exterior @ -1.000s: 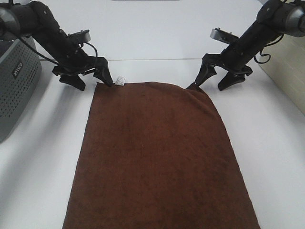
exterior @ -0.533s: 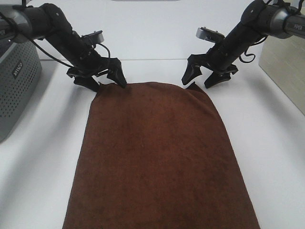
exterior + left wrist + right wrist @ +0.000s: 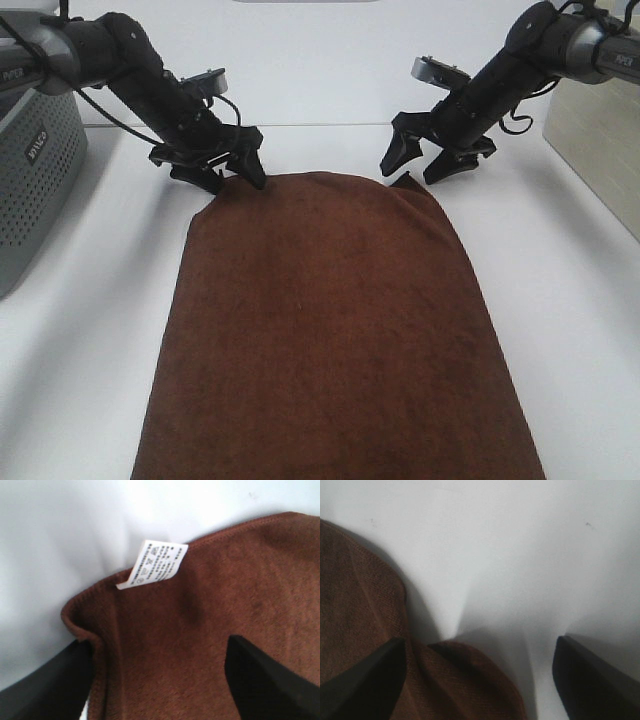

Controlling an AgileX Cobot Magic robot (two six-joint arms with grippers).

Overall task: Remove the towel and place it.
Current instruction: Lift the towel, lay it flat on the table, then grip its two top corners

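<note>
The dark brown towel (image 3: pixel 330 320) lies spread flat on the white table, running from the far middle to the near edge. My left gripper (image 3: pixel 228 176) is open over its far left corner, one finger on each side of the corner. In the left wrist view the towel corner (image 3: pixel 200 630) with its white label (image 3: pixel 155 564) lies between the two fingers (image 3: pixel 45 685). My right gripper (image 3: pixel 418 168) is open at the far right corner, which is puckered up. In the right wrist view that raised corner (image 3: pixel 465 680) sits between the spread fingers (image 3: pixel 592 680).
A grey perforated basket (image 3: pixel 35 160) stands at the far left edge of the table. A beige box (image 3: pixel 600 140) stands at the far right. Bare white table (image 3: pixel 560 300) lies on both sides of the towel.
My left gripper has moved right onto the towel's far left corner, covering the label in the high view. My right gripper has moved left and stayed open; the right corner stays puckered.
</note>
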